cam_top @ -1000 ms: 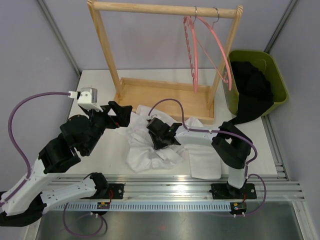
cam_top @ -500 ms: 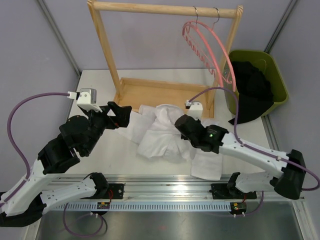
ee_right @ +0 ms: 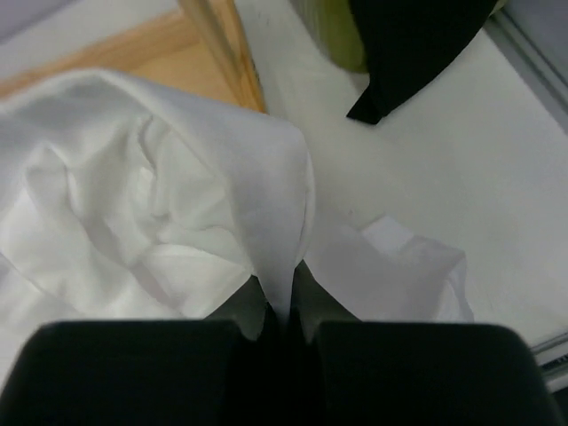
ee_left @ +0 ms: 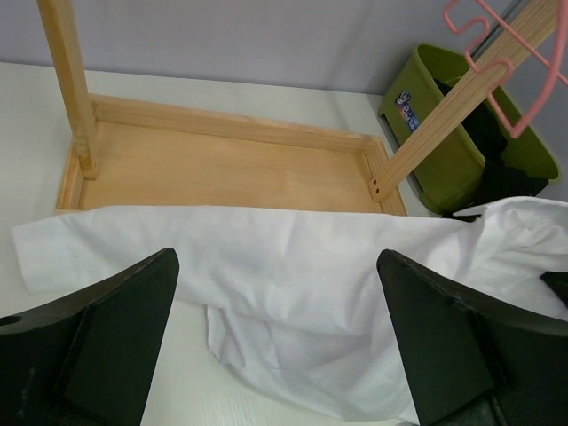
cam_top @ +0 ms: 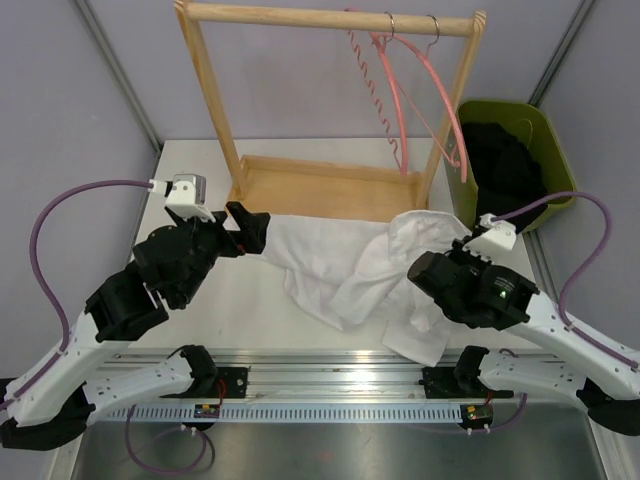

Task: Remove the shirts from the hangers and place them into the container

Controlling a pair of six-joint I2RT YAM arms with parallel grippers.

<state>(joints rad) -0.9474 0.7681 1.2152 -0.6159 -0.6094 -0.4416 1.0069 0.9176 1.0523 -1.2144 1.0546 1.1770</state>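
The white shirt (cam_top: pixel 340 265) lies stretched across the table in front of the rack. My right gripper (cam_top: pixel 420 268) is shut on a raised fold of the white shirt (ee_right: pixel 177 177), pinched between the right gripper (ee_right: pixel 280 302) fingers. My left gripper (cam_top: pixel 250 228) stands open just left of the shirt's sleeve end; in its wrist view the left gripper (ee_left: pixel 277 337) spans the white shirt (ee_left: pixel 293 266) without touching it. The black shirt (cam_top: pixel 505 170) lies in the green container (cam_top: pixel 560 150), one end hanging over its front rim. Two bare pink hangers (cam_top: pixel 395 90) hang from the rail.
The wooden rack has its tray base (cam_top: pixel 330 190) behind the shirt and its right post (cam_top: pixel 445 130) close to the container. The post (ee_left: pixel 444 115) stands between the tray and the container (ee_left: pixel 435 133). The table's right edge (cam_top: pixel 540 270) runs beside my right arm.
My right gripper closed on the white shirt and swung right, dragging it out from a crumpled heap into a long stretch. The hangers swing on the rail. My left arm shifted slightly.
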